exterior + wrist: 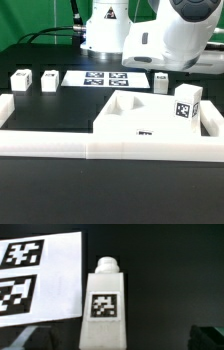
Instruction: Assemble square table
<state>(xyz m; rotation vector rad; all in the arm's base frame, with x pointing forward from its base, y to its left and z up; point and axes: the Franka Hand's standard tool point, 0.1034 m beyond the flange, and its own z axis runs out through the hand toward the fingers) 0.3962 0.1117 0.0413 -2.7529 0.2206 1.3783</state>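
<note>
In the exterior view, the slab (150, 125) lies lower right, against the front wall (50, 142). One leg (188, 105) stands at the slab's right corner. Behind, mid-frame, lies the marker board (100, 77). To the exterior view's left of it are a second leg (20, 80) and a third leg (49, 78), and just right of it a fourth leg (161, 80). In the wrist view, a leg (105, 303) lies just beside the marker board (35, 277).

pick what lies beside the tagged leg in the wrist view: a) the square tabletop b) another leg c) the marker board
c: the flat white marker board with its printed black-and-white tags lies alongside the leg.
</note>
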